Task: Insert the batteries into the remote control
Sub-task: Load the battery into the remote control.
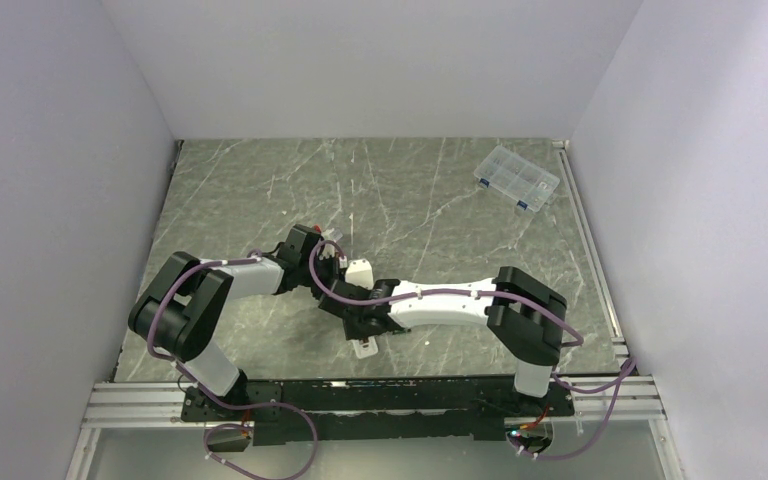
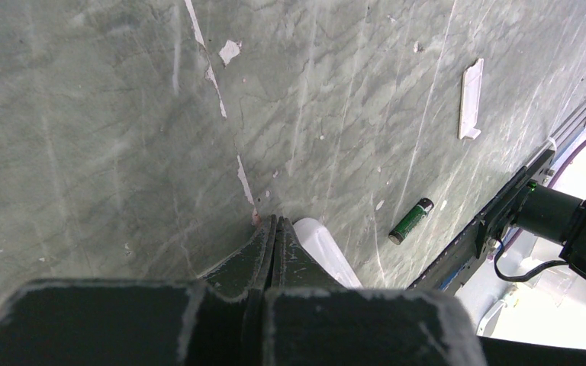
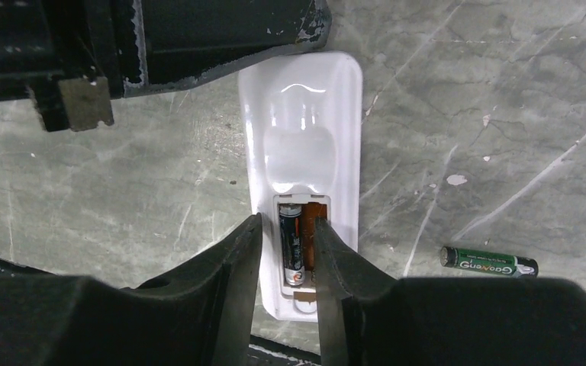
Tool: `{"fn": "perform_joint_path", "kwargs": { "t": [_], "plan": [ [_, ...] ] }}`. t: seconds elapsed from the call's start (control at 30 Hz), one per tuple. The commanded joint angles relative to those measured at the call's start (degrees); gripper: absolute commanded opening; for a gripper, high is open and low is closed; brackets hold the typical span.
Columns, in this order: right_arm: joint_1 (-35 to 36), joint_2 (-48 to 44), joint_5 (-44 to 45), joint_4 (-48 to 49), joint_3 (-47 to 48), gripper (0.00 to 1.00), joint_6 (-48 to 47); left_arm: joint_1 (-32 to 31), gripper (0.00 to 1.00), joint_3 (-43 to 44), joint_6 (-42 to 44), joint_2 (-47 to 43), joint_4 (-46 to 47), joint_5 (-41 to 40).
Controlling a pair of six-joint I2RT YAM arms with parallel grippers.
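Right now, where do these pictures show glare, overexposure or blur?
Right wrist: glare on the glossy white plastic remote control, loose dark-green battery label sharp. Left wrist: lower right corner washed out white. Top external: even light, small parts unclear.

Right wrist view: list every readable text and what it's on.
"Go": start of the white brand lettering on the loose battery lying on the table; the rest is too blurred to read for sure.
Print on the seated battery in the open compartment: too small to read.
The remote: no text shows on this side.
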Motion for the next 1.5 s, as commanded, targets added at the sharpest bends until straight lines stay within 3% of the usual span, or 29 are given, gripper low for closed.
{"fn": "perform_joint_path", "kwargs": {
  "t": [0.0,0.77,1.03,1.47],
  "plan": [
    [-0.28,-2.40,2.33,-2.46,2.64,0.34,-0.24,-0.11,0.00,0.19,1.16,-1.13,-0.69,-0.17],
    [-0.79,-15.78,6.16,-8.29,-3.05,0.39,-0.58,-0.13,0.00,2.56,1.83,-3.70,-5.98,-2.83],
    [-2.75,-20.57,4.90,-10.09,-9.80,0.41,-2.81,-0.13,0.12,3.49,0.63,-8.92,-9.89,-5.63],
    [-7.40,-24.79,-2.58,-5.90,-19.23,0.43,4.83,-0.07,0.23,3.93,-3.02,-21.51,-18.30,-5.71]
  ]
}}
